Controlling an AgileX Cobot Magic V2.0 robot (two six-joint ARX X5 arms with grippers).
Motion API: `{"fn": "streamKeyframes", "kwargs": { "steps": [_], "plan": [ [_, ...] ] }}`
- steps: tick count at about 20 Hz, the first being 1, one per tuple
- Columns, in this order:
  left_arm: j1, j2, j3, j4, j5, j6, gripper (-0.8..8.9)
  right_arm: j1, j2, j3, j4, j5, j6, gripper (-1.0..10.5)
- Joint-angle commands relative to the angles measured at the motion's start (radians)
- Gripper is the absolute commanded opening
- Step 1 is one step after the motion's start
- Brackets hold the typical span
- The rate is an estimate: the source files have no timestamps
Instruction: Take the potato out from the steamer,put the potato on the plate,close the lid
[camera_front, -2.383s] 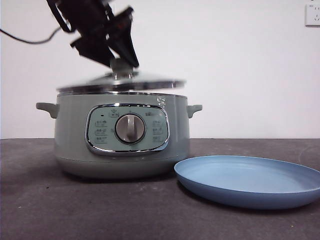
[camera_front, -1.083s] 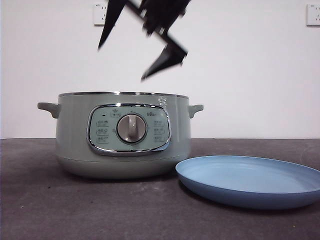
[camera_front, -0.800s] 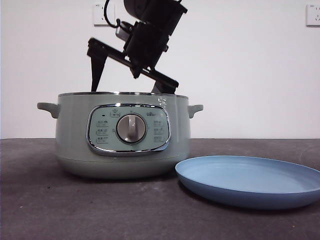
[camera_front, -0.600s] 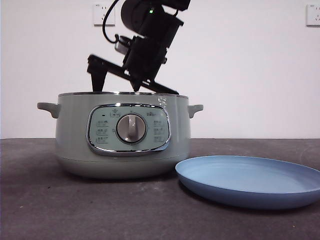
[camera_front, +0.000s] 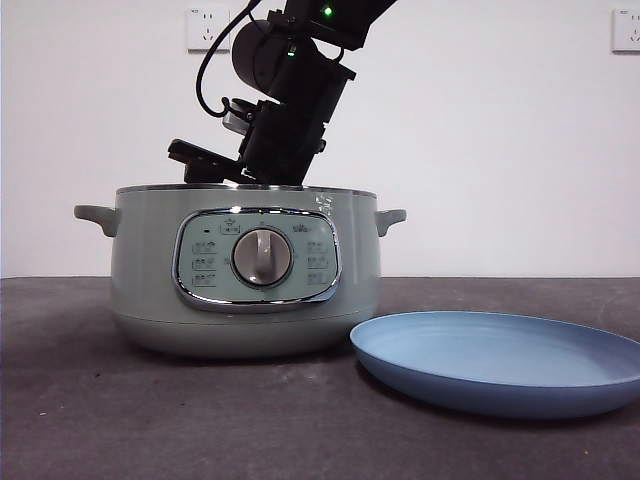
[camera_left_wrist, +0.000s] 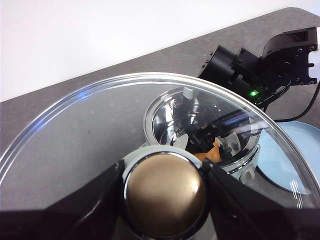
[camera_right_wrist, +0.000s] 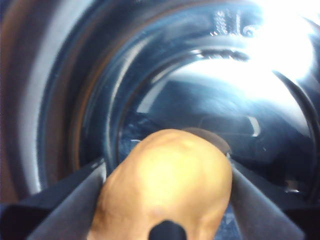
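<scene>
The sage-green steamer (camera_front: 245, 270) stands open on the dark table. My right gripper (camera_right_wrist: 166, 165) is down inside it, jaws open, one on each side of the orange-brown potato (camera_right_wrist: 165, 195) on the pot's floor. In the front view its wrist (camera_front: 285, 110) leans into the pot from above and the jaws are hidden behind the rim. My left gripper (camera_left_wrist: 165, 197) is shut on the knob (camera_left_wrist: 165, 192) of the glass lid (camera_left_wrist: 75, 140), held up off the pot and out of the front view. The light-blue plate (camera_front: 500, 365) lies beside the pot.
Through the lid, the left wrist view shows the pot's shiny inside (camera_left_wrist: 165, 115), an orange bit of potato (camera_left_wrist: 210, 152), the right arm (camera_left_wrist: 250, 75) and the plate's edge (camera_left_wrist: 300, 150). A white wall with sockets (camera_front: 207, 28) stands behind the table.
The lid has been lifted off the pot and out of the front view. The right gripper came down from above the pot and its open jaws sank inside the rim.
</scene>
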Motion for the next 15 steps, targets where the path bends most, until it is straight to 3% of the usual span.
{"fn": "streamKeyframes", "kwargs": {
  "steps": [1,4,9,11,15],
  "plan": [
    [0.002,-0.012,0.007,0.042,0.004,-0.006,-0.09,0.003,-0.006,0.003,0.015,0.007,-0.014,-0.1],
    [0.002,-0.012,0.007,0.043,0.008,-0.006,-0.09,0.002,-0.105,0.003,0.024,0.021,-0.067,-0.1],
    [0.002,0.018,0.007,0.077,0.060,-0.006,-0.09,0.002,-0.448,0.003,-0.224,0.169,-0.289,-0.1],
    [0.002,0.050,0.007,0.097,0.096,-0.005,-0.09,-0.006,-0.550,0.002,-0.322,0.219,-0.311,-0.1],
    [0.002,0.111,0.007,0.141,0.141,-0.002,-0.09,-0.031,-0.665,-0.083,-0.406,0.219,-0.325,-0.1]
  ]
}}
